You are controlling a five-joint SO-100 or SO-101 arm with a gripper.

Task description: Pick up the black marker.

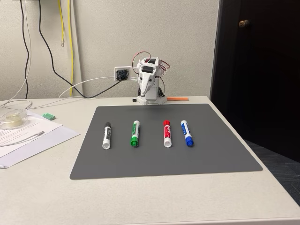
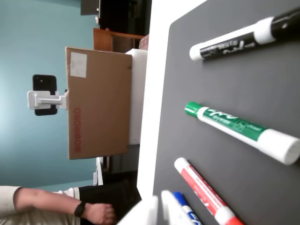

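Observation:
The black marker [image 1: 107, 135] lies leftmost in a row on the grey mat [image 1: 211, 150], its black cap pointing toward the arm. In the wrist view, which lies on its side, the black marker [image 2: 243, 38] is at the top right. The white arm [image 1: 149, 82] sits folded at the table's back, well away from the markers. My gripper [image 2: 159, 210] pokes in at the bottom edge as two white fingertips [image 2: 146, 212] close together, shut with nothing between them, nearest the blue marker.
A green marker [image 1: 135, 133], a red marker [image 1: 167, 133] and a blue marker [image 1: 187, 133] lie right of the black one. Papers [image 1: 28, 136] and a tape roll [image 1: 11, 119] sit at the left. A cardboard box [image 2: 98, 103] and a person's arm [image 2: 70, 208] are beyond the table.

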